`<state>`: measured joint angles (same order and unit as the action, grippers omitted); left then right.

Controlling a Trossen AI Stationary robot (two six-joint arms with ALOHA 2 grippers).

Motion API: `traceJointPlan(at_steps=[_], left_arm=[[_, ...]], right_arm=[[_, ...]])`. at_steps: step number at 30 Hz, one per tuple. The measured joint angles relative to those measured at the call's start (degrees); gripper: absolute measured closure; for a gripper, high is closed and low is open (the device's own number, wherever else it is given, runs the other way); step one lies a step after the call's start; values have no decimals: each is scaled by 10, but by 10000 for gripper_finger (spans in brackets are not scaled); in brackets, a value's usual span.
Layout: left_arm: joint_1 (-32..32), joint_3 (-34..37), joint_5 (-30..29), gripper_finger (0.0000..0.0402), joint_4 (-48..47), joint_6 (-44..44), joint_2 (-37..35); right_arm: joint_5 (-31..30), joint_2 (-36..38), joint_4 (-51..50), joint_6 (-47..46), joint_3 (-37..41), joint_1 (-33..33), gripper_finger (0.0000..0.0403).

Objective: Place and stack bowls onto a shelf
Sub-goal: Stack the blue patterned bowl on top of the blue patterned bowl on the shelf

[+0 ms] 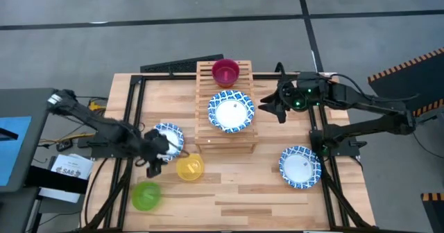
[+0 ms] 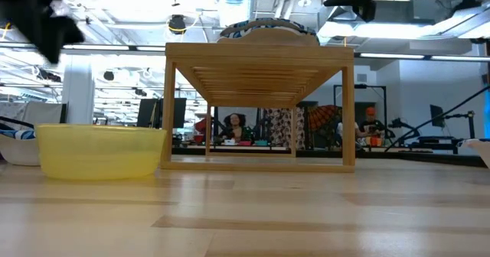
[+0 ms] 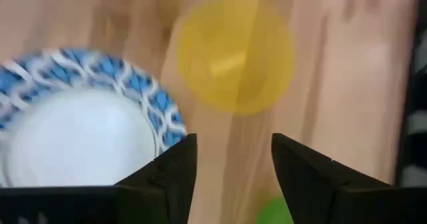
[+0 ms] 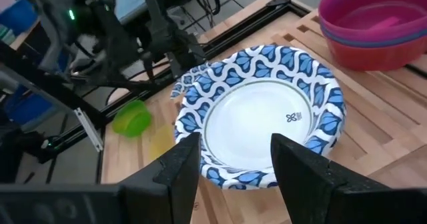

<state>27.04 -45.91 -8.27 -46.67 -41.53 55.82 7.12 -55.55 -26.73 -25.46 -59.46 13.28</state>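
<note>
A light wooden slatted shelf [image 1: 225,139] stands at the table's middle. On it rest a blue-patterned white bowl [image 1: 231,111] [image 4: 260,121] and a pink bowl nested in a red one [image 1: 225,71] [image 4: 377,21]. Another patterned bowl [image 1: 170,137] [image 3: 80,134], a yellow bowl [image 1: 190,168] [image 3: 235,54] and a green bowl [image 1: 146,195] sit on the table at left; a third patterned bowl [image 1: 300,166] sits at right. My left gripper [image 1: 154,165] [image 3: 233,164] hovers open beside the left patterned bowl. My right gripper [image 1: 267,107] [image 4: 233,161] hovers open by the shelf's right side.
Black frame rails [image 1: 132,122] run along the table's left and right sides. A dark flat bar [image 1: 182,64] lies behind the shelf at the far edge. Bare wood lies between the yellow bowl and the right patterned bowl.
</note>
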Motion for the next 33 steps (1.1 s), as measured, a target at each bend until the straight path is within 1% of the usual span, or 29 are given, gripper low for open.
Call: traceJointPlan(at_steps=[3,6,15,18,21,27,29,30,33], left_arm=[[24,34,-20,223,1,-19,26],[32,50,-36,223,2,-21,55],[32,67,-30,223,31,31,129],[32,68,-37,223,38,34,152],[31,68,-27,223,38,35,177],[31,68,-30,226,41,29,221],[31,68,-30,241,41,29,230],[31,68,-30,255,41,29,231],[31,61,-28,320,28,28,230]], right_arm=[[-10,0,-3,3,0,0,196],[-14,0,-7,3,0,0,196],[-20,0,-17,4,0,0,196],[-29,0,-17,5,0,0,196],[-30,0,-17,6,0,0,196],[-30,0,-16,6,0,0,196],[-30,0,-16,6,0,0,196],[-31,0,-15,6,0,0,196],[-36,0,-15,6,0,0,196]])
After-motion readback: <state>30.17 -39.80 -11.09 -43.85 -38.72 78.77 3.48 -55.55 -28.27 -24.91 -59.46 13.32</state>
